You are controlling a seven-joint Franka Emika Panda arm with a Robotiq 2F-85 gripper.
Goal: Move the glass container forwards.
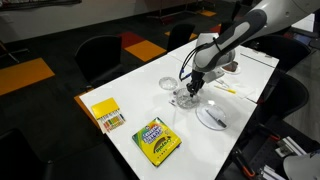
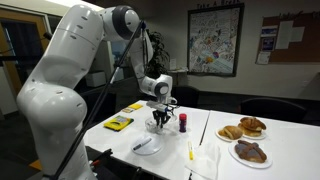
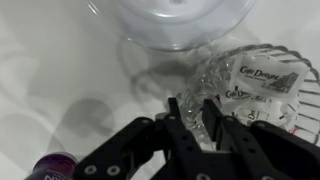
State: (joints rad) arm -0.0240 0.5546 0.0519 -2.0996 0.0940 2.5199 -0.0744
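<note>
The glass container [image 3: 250, 85] is a small clear round jar that holds paper packets. In the wrist view it lies to the right of centre, and my gripper [image 3: 192, 112] has its two black fingers closing on the near wall of the rim, one finger inside and one outside. In both exterior views the gripper [image 1: 193, 88] [image 2: 160, 112] points straight down onto the glass container [image 1: 184, 98] [image 2: 160, 124], which stands on the white table near its middle.
A shallow clear dish [image 1: 167, 84] [image 3: 185, 20] sits just beyond the jar. A white plate [image 1: 212, 118] [image 2: 147, 145], a dark small bottle [image 2: 183, 121] [image 3: 55, 166], a crayon box [image 1: 156, 140], a yellow card [image 1: 106, 113] and three pastry plates [image 2: 243, 130] lie around.
</note>
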